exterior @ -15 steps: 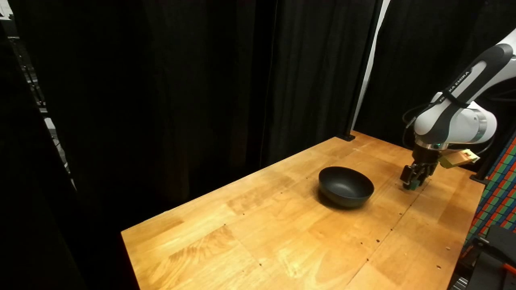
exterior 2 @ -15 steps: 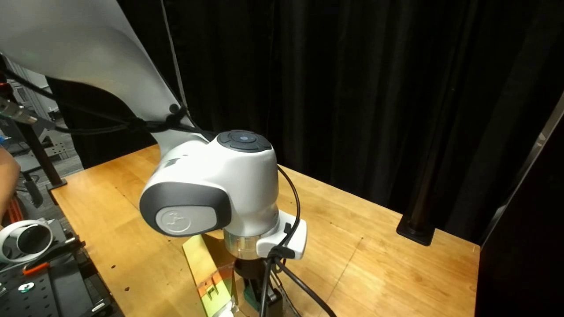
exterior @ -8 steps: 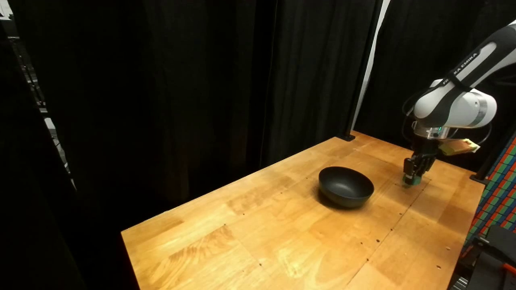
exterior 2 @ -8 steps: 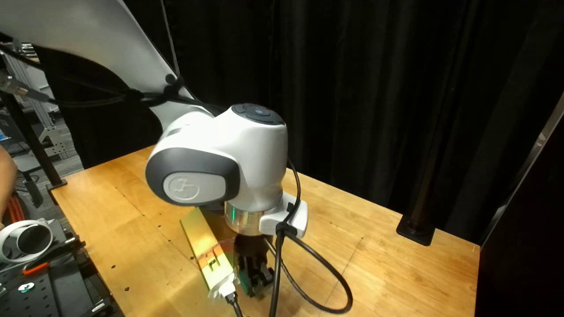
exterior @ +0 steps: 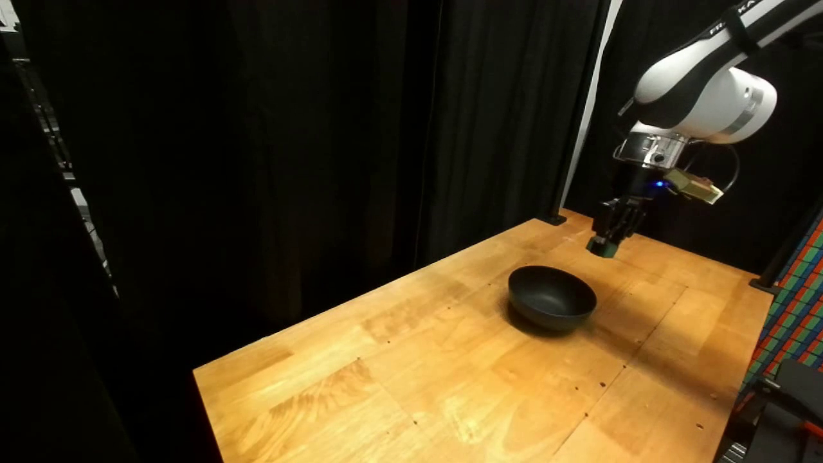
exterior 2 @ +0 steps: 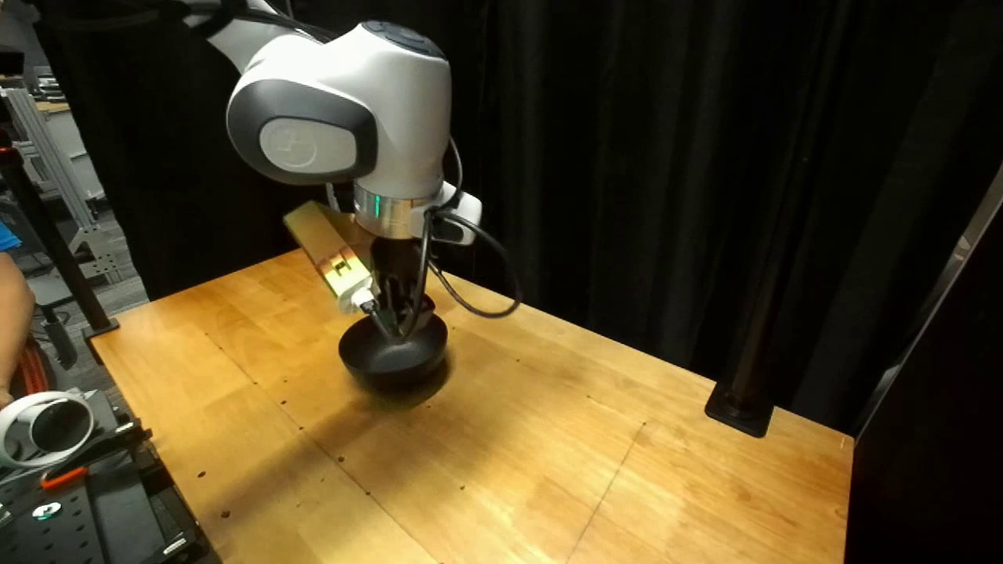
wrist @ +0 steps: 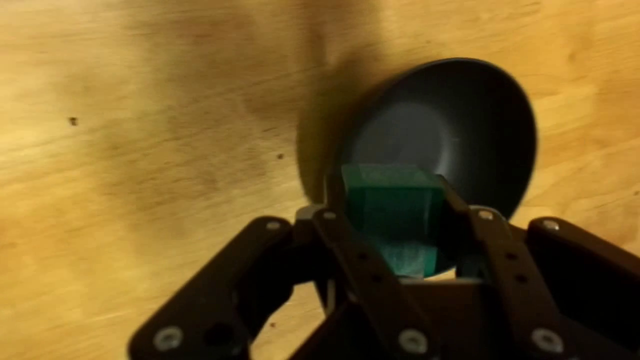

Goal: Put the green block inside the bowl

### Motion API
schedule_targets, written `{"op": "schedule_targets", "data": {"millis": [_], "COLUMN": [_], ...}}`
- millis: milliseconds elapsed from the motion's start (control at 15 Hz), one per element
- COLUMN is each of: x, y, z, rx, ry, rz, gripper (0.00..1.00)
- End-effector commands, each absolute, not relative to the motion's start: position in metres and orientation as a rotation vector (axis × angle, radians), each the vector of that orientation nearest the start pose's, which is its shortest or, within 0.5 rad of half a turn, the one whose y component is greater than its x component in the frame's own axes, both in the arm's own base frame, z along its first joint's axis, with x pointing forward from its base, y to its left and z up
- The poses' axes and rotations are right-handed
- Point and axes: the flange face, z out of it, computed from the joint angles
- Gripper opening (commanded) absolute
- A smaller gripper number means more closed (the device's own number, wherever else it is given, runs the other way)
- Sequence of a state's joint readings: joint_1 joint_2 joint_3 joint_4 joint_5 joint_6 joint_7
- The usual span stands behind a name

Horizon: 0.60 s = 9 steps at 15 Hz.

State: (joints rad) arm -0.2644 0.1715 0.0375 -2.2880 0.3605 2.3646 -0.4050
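While the black bowl [exterior: 553, 302] sits, in an exterior view, toward the far corner of the worktop [exterior: 386, 379], the dark green block [exterior: 602, 248] hangs aloft to its right, clasped in the pincer [exterior: 609, 238]. Placing it well likely means shifting toward the left corner, centring it over the bowl, and lowering before letting go. The wrist view shows the grasp; in an exterior view, behind a cable [exterior 2: 426, 251], the block is lost.
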Motion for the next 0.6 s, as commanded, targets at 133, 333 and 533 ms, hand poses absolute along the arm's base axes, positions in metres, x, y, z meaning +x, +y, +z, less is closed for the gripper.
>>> {"op": "schedule_targets", "data": {"millis": [133, 333, 533], "x": [0.510, 0.489, 0.442], "y": [-0.053, -0.069, -0.115], "z": [0.296, 0.299, 0.293], "rx": [-2.827, -2.813, -2.762], "ry": [0.063, 0.145, 0.354], "rz": [0.015, 0.106, 0.198], "gripper": [0.82, 1.00, 1.00]}}
